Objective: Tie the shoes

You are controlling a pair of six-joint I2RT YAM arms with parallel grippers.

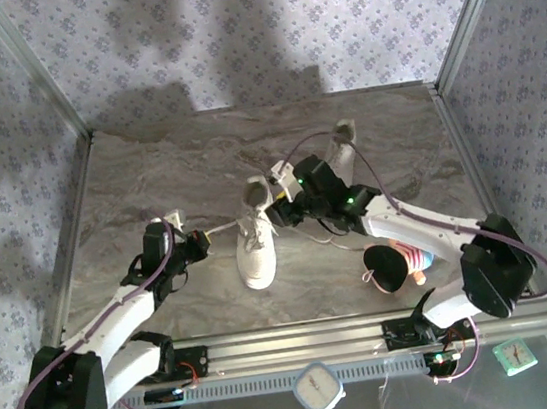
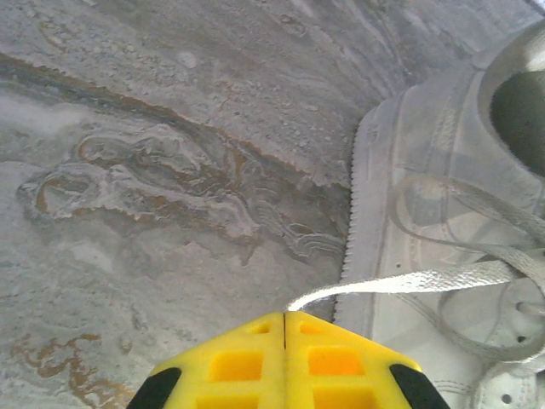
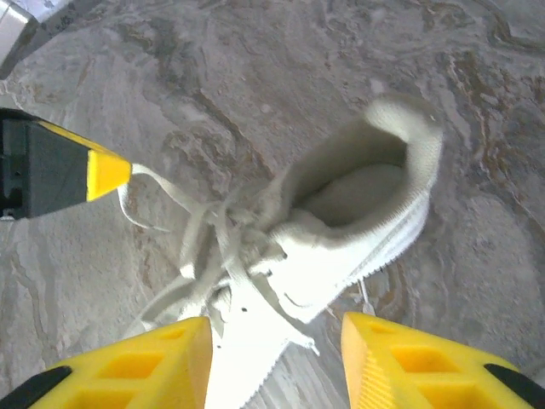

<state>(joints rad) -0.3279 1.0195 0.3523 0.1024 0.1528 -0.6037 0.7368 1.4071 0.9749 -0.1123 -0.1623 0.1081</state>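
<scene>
Left gripper (image 2: 283,319) pinches a lace (image 2: 426,279) beside the shoe (image 2: 426,170), while right gripper (image 3: 277,328) gapes over it.

Top view: high behind arm bases, looking down over whole table (image 1: 149,180). Wrist views: close, angled down. Left from left side, right from above. Both share middle shoe (image 2: 426,170) (image 3: 341,230) and lace (image 2: 409,285).

Grey-brown marbled table (image 1: 148,171), veined pattern, matte. Walls on three sides: back wall (image 1: 250,26), left wall (image 1: 1,200), right wall (image 1: 533,110), all pale floral print. Metal corner posts (image 1: 28,60). Aluminium rail (image 1: 301,340) along near edge. Soft shadows on back wall, bright patch at top.
</scene>
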